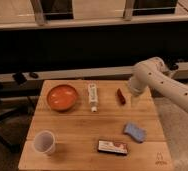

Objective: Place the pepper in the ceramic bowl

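Gripper (135, 101), right of centre in the frame: pointed down over the right part of the wooden table (82, 125), fingers spread wide, nothing between them. It hangs from the white arm (163, 85), which enters from the right edge. The pepper (121, 96) (small, dark red, slim) lies on the table just left of the gripper, apart from it. Further left lies a white tube (92, 96), lengthwise up the frame. The ceramic bowl (62, 97), orange and shallow, stands at centre left, well apart from the pepper. Lower frame: blue sponge (134, 131) at right, dark flat packet (112, 146) at bottom centre, white cup (44, 142) at lower left.
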You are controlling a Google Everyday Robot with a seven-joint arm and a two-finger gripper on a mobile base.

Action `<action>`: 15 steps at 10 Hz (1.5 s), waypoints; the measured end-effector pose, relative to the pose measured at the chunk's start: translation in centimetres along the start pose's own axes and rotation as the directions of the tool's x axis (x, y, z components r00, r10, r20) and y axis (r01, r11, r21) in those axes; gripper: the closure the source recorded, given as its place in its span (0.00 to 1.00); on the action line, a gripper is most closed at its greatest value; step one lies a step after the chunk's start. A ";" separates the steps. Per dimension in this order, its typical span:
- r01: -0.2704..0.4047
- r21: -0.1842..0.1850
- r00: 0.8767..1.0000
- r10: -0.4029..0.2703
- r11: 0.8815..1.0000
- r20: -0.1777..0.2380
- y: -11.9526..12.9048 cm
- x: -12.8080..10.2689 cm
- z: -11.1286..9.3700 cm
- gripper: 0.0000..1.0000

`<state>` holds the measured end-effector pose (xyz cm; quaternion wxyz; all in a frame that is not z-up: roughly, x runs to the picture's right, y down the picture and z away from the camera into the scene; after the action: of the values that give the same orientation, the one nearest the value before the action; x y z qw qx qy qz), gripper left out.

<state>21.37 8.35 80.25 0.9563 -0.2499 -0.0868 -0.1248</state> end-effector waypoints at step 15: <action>0.122 -0.012 0.992 -0.122 0.992 0.001 -2.9 2.0 3.7 0.20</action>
<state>22.07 7.39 85.24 0.9453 -0.2499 -0.1013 -0.1837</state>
